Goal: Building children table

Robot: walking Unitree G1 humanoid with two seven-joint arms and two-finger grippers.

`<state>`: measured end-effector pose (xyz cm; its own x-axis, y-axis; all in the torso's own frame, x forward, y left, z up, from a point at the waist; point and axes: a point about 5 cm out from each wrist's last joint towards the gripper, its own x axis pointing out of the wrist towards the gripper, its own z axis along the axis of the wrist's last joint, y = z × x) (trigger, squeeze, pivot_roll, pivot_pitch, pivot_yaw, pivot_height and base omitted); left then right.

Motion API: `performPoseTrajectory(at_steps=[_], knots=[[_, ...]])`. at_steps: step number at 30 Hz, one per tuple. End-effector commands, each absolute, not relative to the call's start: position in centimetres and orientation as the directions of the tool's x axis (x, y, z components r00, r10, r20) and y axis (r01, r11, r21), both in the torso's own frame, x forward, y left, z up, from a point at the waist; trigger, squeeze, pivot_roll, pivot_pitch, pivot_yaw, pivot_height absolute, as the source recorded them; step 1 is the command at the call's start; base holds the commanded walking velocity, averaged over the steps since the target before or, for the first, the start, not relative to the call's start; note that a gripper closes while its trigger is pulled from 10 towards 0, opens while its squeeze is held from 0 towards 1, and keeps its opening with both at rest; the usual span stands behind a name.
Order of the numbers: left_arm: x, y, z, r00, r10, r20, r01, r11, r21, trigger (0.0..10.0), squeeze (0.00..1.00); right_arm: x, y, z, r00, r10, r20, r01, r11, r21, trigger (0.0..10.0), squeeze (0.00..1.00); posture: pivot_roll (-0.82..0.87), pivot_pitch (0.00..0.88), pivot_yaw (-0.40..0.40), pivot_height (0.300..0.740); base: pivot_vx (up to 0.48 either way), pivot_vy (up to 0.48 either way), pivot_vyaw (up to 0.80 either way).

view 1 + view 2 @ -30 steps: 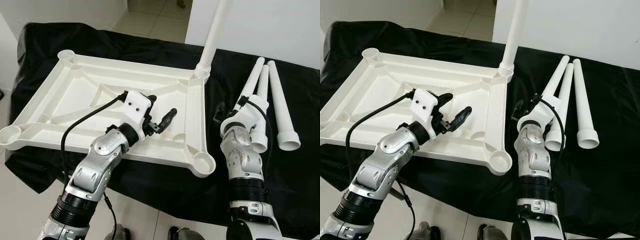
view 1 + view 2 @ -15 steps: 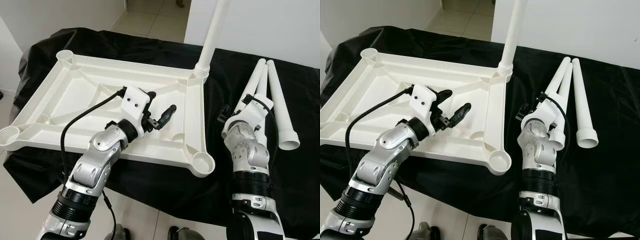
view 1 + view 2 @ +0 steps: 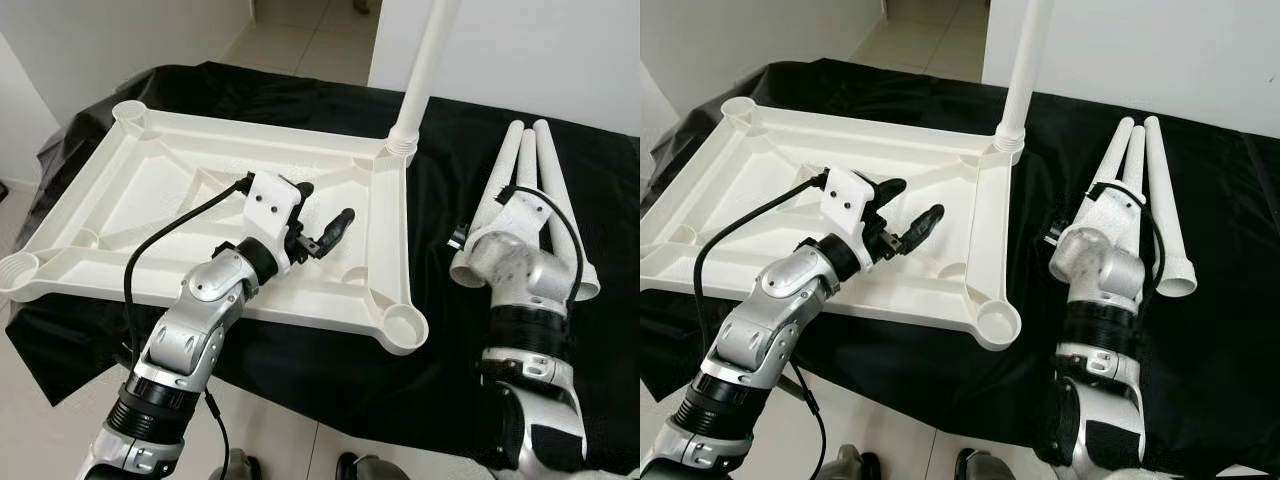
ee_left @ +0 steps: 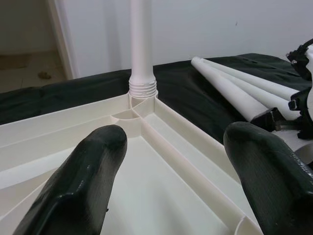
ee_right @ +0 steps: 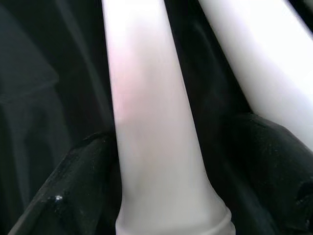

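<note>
White plastic on black cloth

We see a smooth, faintly glossy white plastic tabletop [image 3: 160, 190] and matching matt legs [image 3: 545, 165] on soft, creased black cloth [image 3: 450, 370]; our arms [image 3: 195, 335] are brushed silver metal, their fingers [image 4: 78, 186] matt black rubbery plastic.

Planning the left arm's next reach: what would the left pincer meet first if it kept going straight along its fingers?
Probably the upright leg screwed into the tabletop's far corner; the left pincer, open, points at it over the upturned underside. Depth is uncertain.
</note>
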<state>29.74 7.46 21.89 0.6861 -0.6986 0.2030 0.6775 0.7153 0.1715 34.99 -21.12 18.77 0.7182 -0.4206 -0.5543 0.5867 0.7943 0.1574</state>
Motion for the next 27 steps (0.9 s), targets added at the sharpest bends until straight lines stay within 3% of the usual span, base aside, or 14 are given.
performPoseTrajectory(at_steps=[1,4,5,8,9,16,24,25,26,27], knots=[[29.7,7.6,21.6,0.699,-0.691,0.184,0.670,0.723,0.171,10.0,0.00,34.0,-20.6,15.1,0.614,-0.357,-0.704,0.602,0.789,0.125,10.0,0.00,0.04,0.168,0.012,0.740,0.000,0.000,0.00],[29.8,7.6,21.6,0.702,-0.688,0.185,0.667,0.726,0.170,10.0,0.00,33.9,-20.4,14.5,0.580,-0.334,-0.743,0.620,0.772,0.137,10.0,0.00,0.04,0.167,0.011,0.740,0.000,0.000,0.00],[29.8,7.6,21.6,0.703,-0.687,0.186,0.666,0.727,0.169,10.0,0.00,33.7,-20.3,13.9,0.565,-0.330,-0.757,0.629,0.765,0.136,5.3,0.00,0.04,0.166,0.009,0.740,0.000,0.000,0.00],[29.8,7.6,21.6,0.703,-0.686,0.186,0.665,0.728,0.168,10.0,0.00,33.6,-20.2,13.6,0.555,-0.327,-0.765,0.634,0.762,0.134,5.3,0.00,0.04,0.166,0.009,0.740,0.000,0.000,0.00],[29.8,7.6,21.6,0.706,-0.683,0.189,0.663,0.731,0.162,10.0,0.00,33.4,-20.1,13.1,0.540,-0.324,-0.777,0.635,0.762,0.124,0.0,0.00,0.04,0.165,0.007,0.740,0.000,0.000,0.00],[30.0,7.6,21.6,0.715,-0.672,0.194,0.656,0.740,0.147,10.0,0.00,32.8,-19.3,11.7,0.516,-0.230,-0.825,0.612,0.773,0.167,0.0,0.00,0.03,0.160,0.004,0.740,0.000,0.000,0.00],[30.0,7.5,21.7,0.717,-0.668,0.200,0.654,0.743,0.140,10.0,0.00,33.2,-19.6,12.6,0.590,-0.262,-0.763,0.580,0.796,0.175,0.0,0.00,0.03,0.155,0.000,0.740,0.000,0.000,0.00],[30.1,7.6,21.7,0.720,-0.664,0.203,0.653,0.747,0.128,10.0,0.00,33.5,-20.1,13.8,0.680,-0.336,-0.652,0.558,0.814,0.162,9.1,0.00,0.03,0.150,-0.003,0.740,0.000,0.000,0.00],[30.2,7.6,21.8,0.725,-0.656,0.209,0.650,0.752,0.109,10.0,0.00,33.7,-20.4,14.9,0.768,-0.377,-0.518,0.521,0.838,0.161,10.0,0.00,0.03,0.148,-0.004,0.740,0.000,0.000,0.00],[30.3,7.7,21.8,0.729,-0.651,0.213,0.647,0.756,0.095,10.0,0.00,33.7,-20.4,15.6,0.819,-0.389,-0.423,0.488,0.859,0.157,10.0,0.00,0.03,0.148,-0.004,0.740,0.000,0.000,0.00]])
